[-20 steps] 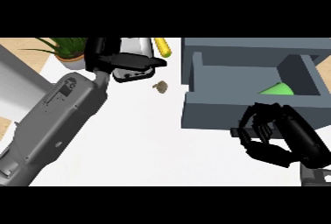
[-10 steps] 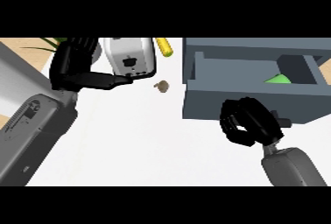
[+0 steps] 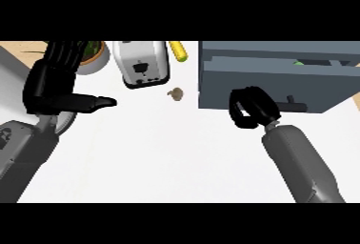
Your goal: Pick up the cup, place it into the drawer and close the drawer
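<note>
My right hand has its fingers curled in together with nothing inside them. It lies over the lower left of the drawer front, though I cannot tell whether it touches. The handle sits just to the right of the hand, uncovered. The drawer stands out only a little from the cabinet, leaving a narrow gap along its top. All I see of the cup is a green sliver in that gap, inside the drawer.

My left hand is at the far left, fingers straight and up, thumb pointing right, holding nothing. A pot with a plant shows just behind its fingers. To the right of that stands a toaster, with a yellow thing beside its far corner. A small brown bit lies on the white counter between toaster and drawer.
</note>
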`<state>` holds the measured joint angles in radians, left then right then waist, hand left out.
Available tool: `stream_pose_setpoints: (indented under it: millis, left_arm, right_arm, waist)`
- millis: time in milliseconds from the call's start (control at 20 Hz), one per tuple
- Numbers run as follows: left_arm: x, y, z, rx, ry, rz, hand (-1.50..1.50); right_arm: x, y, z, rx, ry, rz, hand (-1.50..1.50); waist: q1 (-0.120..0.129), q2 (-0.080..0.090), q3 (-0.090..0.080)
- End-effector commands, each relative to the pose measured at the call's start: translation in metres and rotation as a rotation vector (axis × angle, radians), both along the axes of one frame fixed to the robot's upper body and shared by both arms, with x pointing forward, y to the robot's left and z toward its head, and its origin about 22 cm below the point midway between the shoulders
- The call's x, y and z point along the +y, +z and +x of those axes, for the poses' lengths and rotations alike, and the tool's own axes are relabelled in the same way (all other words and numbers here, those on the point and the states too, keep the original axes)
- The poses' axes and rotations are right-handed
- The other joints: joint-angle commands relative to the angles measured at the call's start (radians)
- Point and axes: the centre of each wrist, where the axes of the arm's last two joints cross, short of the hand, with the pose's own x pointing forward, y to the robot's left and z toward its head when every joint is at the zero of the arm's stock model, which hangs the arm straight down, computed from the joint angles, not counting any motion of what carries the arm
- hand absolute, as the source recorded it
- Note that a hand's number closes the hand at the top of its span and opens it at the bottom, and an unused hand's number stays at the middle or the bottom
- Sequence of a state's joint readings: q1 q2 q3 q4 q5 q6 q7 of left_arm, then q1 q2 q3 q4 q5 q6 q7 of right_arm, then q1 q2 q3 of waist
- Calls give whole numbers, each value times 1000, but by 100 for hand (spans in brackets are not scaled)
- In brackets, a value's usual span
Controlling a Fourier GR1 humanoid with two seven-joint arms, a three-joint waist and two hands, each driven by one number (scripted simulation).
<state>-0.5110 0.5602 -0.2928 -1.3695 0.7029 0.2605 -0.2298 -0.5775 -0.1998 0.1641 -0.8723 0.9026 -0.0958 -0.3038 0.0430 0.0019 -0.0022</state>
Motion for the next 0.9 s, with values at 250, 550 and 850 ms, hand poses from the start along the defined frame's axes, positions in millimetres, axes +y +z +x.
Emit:
stream_pose_setpoints:
  millis: [250,550,850]
  left_arm:
    - [28,-10,-8,0,-26,-11,-150]
    - [27,-5,-13,-23,-61,-12,-150]
    - [10,-24,-12,11,-90,-30,-150]
  right_arm:
    - [-20,11,50,91,-52,44,150]
    - [-53,40,65,120,-110,56,150]
    - [-64,50,69,111,-107,88,150]
  waist:
    - [12,20,4]
    - [46,33,5]
    - [54,49,6]
